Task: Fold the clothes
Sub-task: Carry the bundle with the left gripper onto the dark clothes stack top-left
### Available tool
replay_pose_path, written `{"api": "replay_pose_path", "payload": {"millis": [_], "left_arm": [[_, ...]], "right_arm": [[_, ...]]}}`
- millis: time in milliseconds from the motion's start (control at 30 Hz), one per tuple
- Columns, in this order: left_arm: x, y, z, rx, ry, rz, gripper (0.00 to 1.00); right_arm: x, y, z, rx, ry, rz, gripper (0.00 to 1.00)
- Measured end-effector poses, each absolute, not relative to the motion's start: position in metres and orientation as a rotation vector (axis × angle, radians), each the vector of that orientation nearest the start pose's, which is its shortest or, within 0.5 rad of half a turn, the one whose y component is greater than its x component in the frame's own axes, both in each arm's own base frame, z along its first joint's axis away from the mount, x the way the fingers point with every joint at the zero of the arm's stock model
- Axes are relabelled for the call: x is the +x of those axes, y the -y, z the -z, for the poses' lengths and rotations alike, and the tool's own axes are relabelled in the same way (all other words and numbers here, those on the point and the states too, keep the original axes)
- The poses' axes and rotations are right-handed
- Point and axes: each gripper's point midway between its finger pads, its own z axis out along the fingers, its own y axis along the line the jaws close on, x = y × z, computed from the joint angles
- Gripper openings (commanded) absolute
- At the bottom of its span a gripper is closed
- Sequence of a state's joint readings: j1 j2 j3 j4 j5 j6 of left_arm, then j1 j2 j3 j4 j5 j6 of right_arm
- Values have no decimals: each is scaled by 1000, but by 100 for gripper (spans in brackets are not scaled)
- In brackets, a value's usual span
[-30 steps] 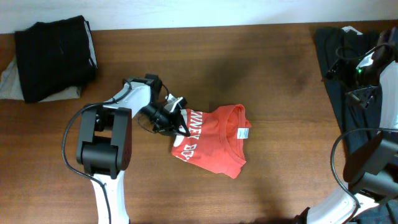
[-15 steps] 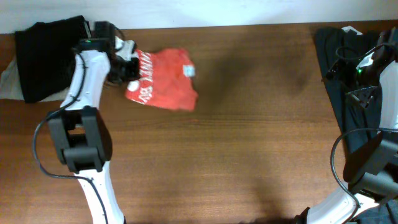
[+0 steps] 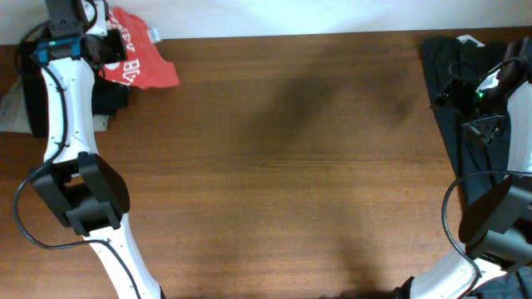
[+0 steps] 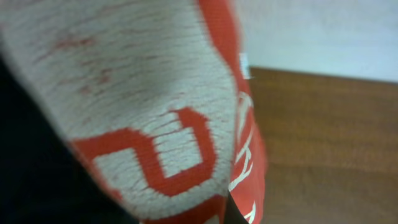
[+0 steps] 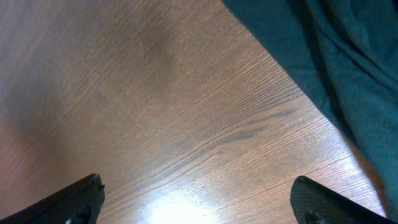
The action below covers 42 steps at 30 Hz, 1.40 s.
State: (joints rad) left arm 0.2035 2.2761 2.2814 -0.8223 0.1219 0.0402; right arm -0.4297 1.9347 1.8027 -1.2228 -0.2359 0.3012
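The folded orange-red T-shirt [image 3: 137,58] with white print hangs at the table's far left corner, over the edge of the black garment stack [image 3: 33,91]. My left gripper [image 3: 98,37] is shut on the T-shirt's left end. In the left wrist view the shirt [image 4: 155,112] fills much of the frame and hides the fingers. My right gripper [image 3: 499,79] hovers at the far right over a dark garment [image 3: 457,91]. In the right wrist view it is open and empty [image 5: 199,199] above bare wood, with the dark garment [image 5: 336,62] at the upper right.
A pale cloth [image 3: 10,112] pokes out under the black stack at the far left. The white wall [image 3: 291,17] runs along the table's back edge. The left arm [image 3: 62,141] stretches along the left side. The brown wooden table [image 3: 291,166] spans the middle.
My left gripper has carried the folded orange-red T-shirt from the table's middle up and to the far left corner, above the black stack's edge. The right arm has not moved.
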Motion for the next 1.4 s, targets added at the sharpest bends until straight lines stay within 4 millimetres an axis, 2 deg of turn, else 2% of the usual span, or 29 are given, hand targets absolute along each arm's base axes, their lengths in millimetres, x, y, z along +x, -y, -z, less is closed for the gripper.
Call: {"api": "replay_pose_path", "payload": {"millis": [100,233,333,367,433,467,567,633,667,700,767,800,867,933,967,1000,1033,1067,1167,1300,1367,1400], "left_arm": [[601,-106,-221,-146,-2320,6,1],[597,-127,-224,-194,-2313,-23,1],[590,-154,-224,-236,-2309,-50,1],[583,-179,-224,-266,-2307,-80,1],[579,-201,-223,-294,-2295,-108,2],[580,-214,-221,-306,-2281,-125,6],[585,-251,-191,-351,-2277,-162,9],[587,-273,-157,-393,-2303,-197,18],[585,-281,-141,-418,-2325,-212,31],[579,-291,-126,-444,-2352,-233,49],[567,-303,-111,-482,-2394,-250,84],[560,-311,-109,-507,-2405,-262,96],[550,-323,-107,-563,-2411,-273,99],[548,-323,-111,-610,-2396,-260,99],[549,-322,-117,-618,-2382,-257,91],[550,-320,-129,-621,-2359,-256,66],[551,-318,-147,-620,-2328,-255,21],[552,-314,-169,-613,-2289,-237,1],[564,-303,-204,-565,-2197,-155,1],[588,-298,-210,-521,-2113,-109,1],[595,-302,-184,-535,-2136,-123,1],[595,-310,-134,-585,-2207,-162,1]], "right_arm": [[395,137,-152,1000,-2717,-322,99],[395,137,-152,1000,-2716,-322,99],[395,137,-152,1000,-2717,-322,99],[395,137,-152,1001,-2716,-322,99],[395,137,-152,1000,-2716,-322,99],[395,137,-152,1000,-2716,-322,99],[395,137,-152,1000,-2716,-322,99],[395,137,-152,1000,-2717,-322,99],[395,137,-152,1001,-2717,-322,99],[395,137,-152,1000,-2716,-322,99],[395,137,-152,1001,-2716,-322,99],[395,137,-152,1001,-2716,-322,99],[395,137,-152,1000,-2716,-322,99],[395,137,-152,1000,-2716,-322,99],[395,137,-152,1001,-2716,-322,99],[395,137,-152,1000,-2716,-322,99],[395,137,-152,1000,-2716,-322,99],[395,137,-152,1000,-2716,-322,99],[395,137,-152,1000,-2716,-322,99],[395,137,-152,1000,-2716,-322,99],[395,137,-152,1000,-2716,-322,99],[395,137,-152,1000,-2716,-322,99]]}}
